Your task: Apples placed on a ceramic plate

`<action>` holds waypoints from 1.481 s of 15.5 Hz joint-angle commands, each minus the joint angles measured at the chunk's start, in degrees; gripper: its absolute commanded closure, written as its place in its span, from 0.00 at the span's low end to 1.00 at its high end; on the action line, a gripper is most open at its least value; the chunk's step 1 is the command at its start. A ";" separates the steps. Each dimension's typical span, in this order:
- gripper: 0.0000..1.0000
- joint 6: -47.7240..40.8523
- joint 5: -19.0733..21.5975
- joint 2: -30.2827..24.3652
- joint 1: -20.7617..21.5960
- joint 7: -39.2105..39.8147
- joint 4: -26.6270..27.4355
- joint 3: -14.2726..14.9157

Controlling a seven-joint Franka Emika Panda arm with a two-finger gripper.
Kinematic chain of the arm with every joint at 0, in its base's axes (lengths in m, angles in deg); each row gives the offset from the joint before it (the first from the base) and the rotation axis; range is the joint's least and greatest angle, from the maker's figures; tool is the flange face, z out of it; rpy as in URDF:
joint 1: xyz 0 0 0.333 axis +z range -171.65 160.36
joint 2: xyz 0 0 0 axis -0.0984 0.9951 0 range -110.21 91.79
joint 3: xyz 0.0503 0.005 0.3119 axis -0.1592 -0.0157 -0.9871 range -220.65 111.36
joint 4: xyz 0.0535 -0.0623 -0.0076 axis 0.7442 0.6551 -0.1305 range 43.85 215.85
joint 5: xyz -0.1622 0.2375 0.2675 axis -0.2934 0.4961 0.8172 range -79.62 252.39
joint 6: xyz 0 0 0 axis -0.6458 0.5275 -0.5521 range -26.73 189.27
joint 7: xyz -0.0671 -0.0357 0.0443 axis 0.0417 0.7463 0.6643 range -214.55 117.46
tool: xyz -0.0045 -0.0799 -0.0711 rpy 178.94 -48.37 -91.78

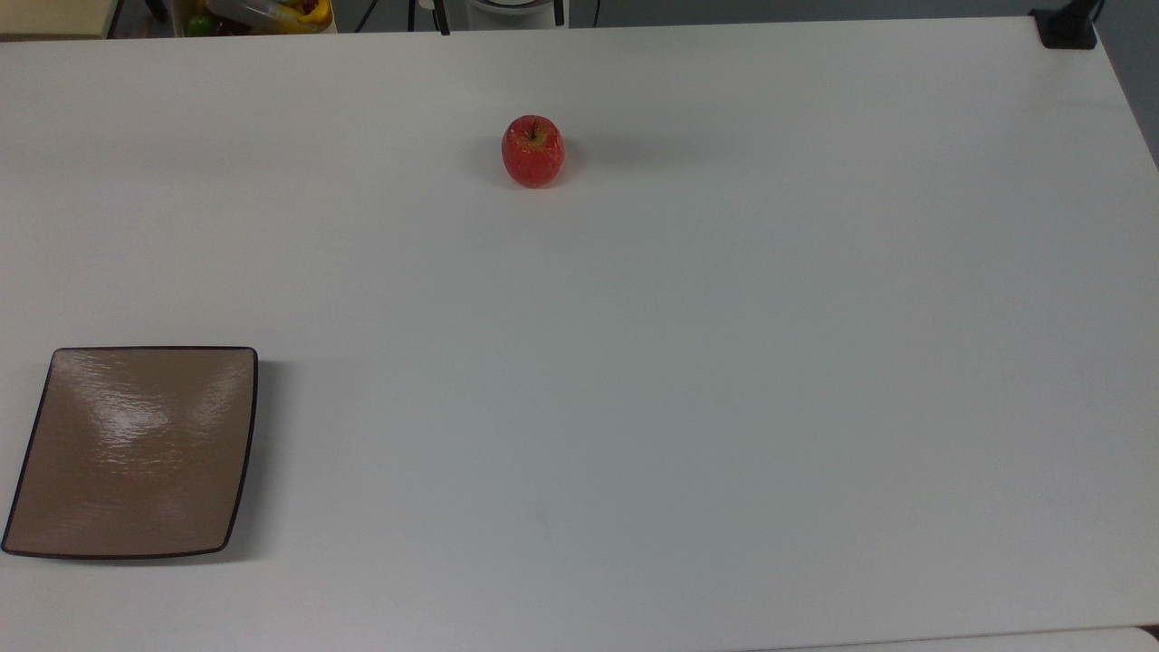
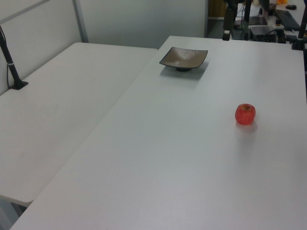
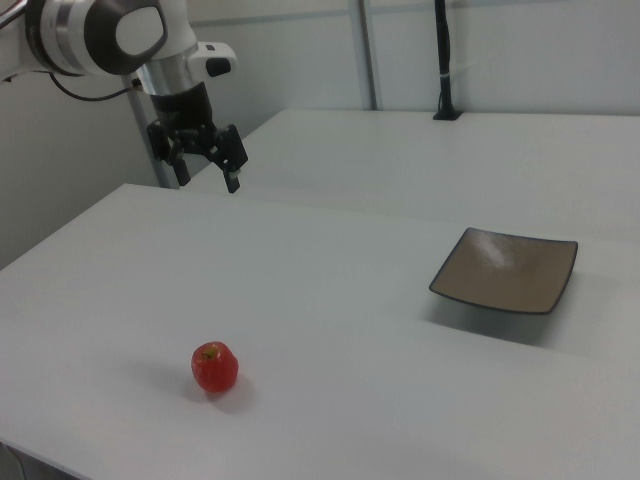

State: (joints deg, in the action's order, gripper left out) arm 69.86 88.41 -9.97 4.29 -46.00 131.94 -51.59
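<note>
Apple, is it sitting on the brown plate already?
No, the apple sits on the bare white table, far from the empty plate near the top view's lower left.

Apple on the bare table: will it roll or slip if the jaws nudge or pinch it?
Probably rolls: the apple is round and stands alone on the smooth white table, with nothing beside it. Its skin looks glossy, so an off-centre pinch may slip. It sits stem-up, so it is likely stable until touched.

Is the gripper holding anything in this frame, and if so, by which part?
Nothing is held. The gripper hangs open in the air with nothing between its fingers, while the apple sits alone on the table, apart from the plate.
</note>
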 commanded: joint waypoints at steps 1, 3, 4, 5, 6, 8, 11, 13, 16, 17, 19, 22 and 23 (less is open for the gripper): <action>0.00 1.62 0.97 -0.47 0.96 1.32 1.16 1.17; 0.00 1.62 0.96 -0.47 0.96 1.31 1.16 1.17; 0.00 1.62 0.96 -0.38 0.96 1.31 1.16 1.17; 0.00 1.62 0.88 -0.38 0.96 1.31 1.16 1.08; 0.00 1.62 0.88 -0.38 1.05 1.31 1.16 1.17; 0.00 1.62 0.88 -0.38 1.05 1.31 1.16 1.17; 0.00 1.54 0.88 -0.38 0.96 1.31 1.25 1.08; 0.00 1.45 0.88 -0.38 1.22 1.49 1.68 1.08; 0.00 1.18 0.88 -0.56 1.40 6.65 3.17 0.99; 0.00 1.10 0.79 -0.64 1.49 9.90 4.05 0.99; 0.00 0.74 0.70 -1.08 1.58 13.17 5.19 0.99; 0.00 0.04 0.44 -2.66 1.75 13.09 9.14 0.29; 0.00 0.04 0.44 -3.01 1.84 12.92 10.29 0.03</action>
State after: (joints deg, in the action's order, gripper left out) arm 69.82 88.41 -10.08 5.04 -34.32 137.03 -51.58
